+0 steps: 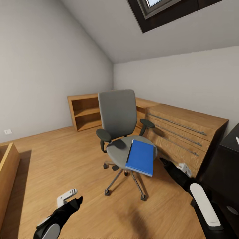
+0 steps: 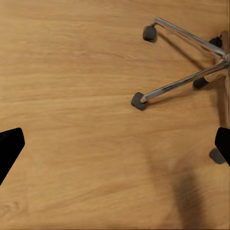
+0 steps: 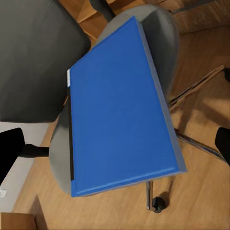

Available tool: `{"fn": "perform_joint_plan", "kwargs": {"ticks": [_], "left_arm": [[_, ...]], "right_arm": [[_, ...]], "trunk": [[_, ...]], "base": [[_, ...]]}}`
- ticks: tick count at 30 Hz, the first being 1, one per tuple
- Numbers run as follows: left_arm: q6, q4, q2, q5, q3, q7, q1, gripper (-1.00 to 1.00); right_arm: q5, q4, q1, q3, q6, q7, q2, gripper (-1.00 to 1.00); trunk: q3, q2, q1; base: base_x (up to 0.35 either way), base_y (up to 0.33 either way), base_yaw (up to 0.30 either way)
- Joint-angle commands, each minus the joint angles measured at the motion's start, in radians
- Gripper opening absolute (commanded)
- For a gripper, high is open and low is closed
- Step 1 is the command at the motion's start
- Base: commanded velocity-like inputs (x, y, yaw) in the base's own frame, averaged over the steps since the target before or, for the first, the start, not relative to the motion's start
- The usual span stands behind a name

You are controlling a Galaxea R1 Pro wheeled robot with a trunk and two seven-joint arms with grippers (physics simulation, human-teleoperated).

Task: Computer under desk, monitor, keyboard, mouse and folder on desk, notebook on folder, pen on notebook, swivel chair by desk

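The swivel chair (image 1: pixel 118 113), grey with dark armrests, stands in the middle of the wood floor with its back toward the far corner. The bright blue folder (image 1: pixel 141 157) lies flat on the seat and overhangs its front right edge. My right gripper (image 1: pixel 165 162) hovers just right of the folder; the right wrist view looks down on the folder (image 3: pixel 117 110), and the black fingertips (image 3: pixel 9 148) stand wide apart, open and empty. My left gripper (image 1: pixel 74 200) hangs low over the bare floor, open, with the chair's chrome legs and casters (image 2: pixel 140 100) in front of it. A corner of the black desk (image 1: pixel 230 142) shows at the right edge.
Low light-wood shelving (image 1: pixel 84 113) and a wooden dresser (image 1: pixel 186 132) line the far walls behind the chair. A wooden bed frame (image 1: pixel 8 166) juts in at the left. A skylight (image 1: pixel 159 10) sits in the sloped ceiling. Open floor lies left of the chair.
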Motion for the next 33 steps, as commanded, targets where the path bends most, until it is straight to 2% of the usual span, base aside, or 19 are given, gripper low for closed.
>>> {"fn": "perform_joint_plan", "kwargs": {"ticks": [1,3,5,7,13,14,15,19,20,25,33], "left_arm": [[0.001,-0.002,0.001,0.006,-0.004,0.008,-0.001,1.00],[0.000,-0.003,0.001,0.006,-0.011,0.009,-0.001,1.00],[-0.001,-0.003,0.000,0.006,-0.016,0.010,-0.001,1.00],[-0.002,-0.003,0.000,0.006,-0.024,0.012,-0.001,1.00],[-0.006,-0.002,-0.002,0.005,-0.047,0.016,-0.001,1.00],[-0.006,-0.002,-0.003,0.004,-0.054,0.016,-0.001,1.00],[-0.007,-0.002,-0.003,0.003,-0.068,0.017,-0.001,1.00],[-0.008,-0.002,-0.004,0.001,-0.076,0.017,-0.001,1.00],[-0.008,-0.002,-0.004,0.000,-0.078,0.017,-0.001,1.00],[-0.008,-0.002,-0.004,0.000,-0.084,0.017,-0.001,1.00],[-0.008,-0.002,-0.004,0.000,-0.086,0.017,-0.001,1.00]], "right_arm": [[-0.012,0.001,-0.001,-0.001,0.003,-0.009,-0.001,1.00],[-0.016,0.009,-0.001,-0.005,0.004,-0.008,-0.002,1.00],[-0.031,0.023,-0.001,-0.029,0.004,0.000,-0.003,1.00],[-0.074,0.067,-0.001,-0.067,0.005,0.023,-0.003,1.00],[-0.131,0.124,-0.001,-0.095,0.045,0.084,-0.005,1.00],[-0.134,0.141,-0.001,-0.110,0.054,0.113,-0.005,1.00],[-0.139,0.192,-0.001,-0.149,0.075,0.191,-0.005,1.00],[-0.139,0.254,-0.001,-0.178,0.118,0.297,-0.006,1.00],[-0.139,0.274,-0.001,-0.185,0.129,0.344,-0.015,1.00],[-0.134,0.316,-0.002,-0.187,0.120,0.380,-0.026,1.00],[-0.130,0.319,-0.004,-0.184,0.112,0.384,-0.025,1.00]], "trunk": [[-0.004,-0.008,0.004],[-0.011,-0.022,0.011],[-0.017,-0.036,0.019],[-0.023,-0.050,0.027],[-0.042,-0.092,0.050],[-0.045,-0.099,0.054],[-0.048,-0.106,0.057],[-0.061,-0.134,0.073],[-0.064,-0.141,0.077],[-0.079,-0.176,0.096],[-0.110,-0.178,0.099]], "base": [[0.000,0.000,0.000],[0.000,0.000,0.000],[0.000,0.000,0.000],[0.000,0.000,0.000],[0.000,0.000,0.000],[0.000,0.000,0.000],[0.000,0.000,0.000],[0.000,0.000,0.000],[0.000,0.000,0.000],[0.000,0.000,0.000],[0.000,0.000,0.000]]}}
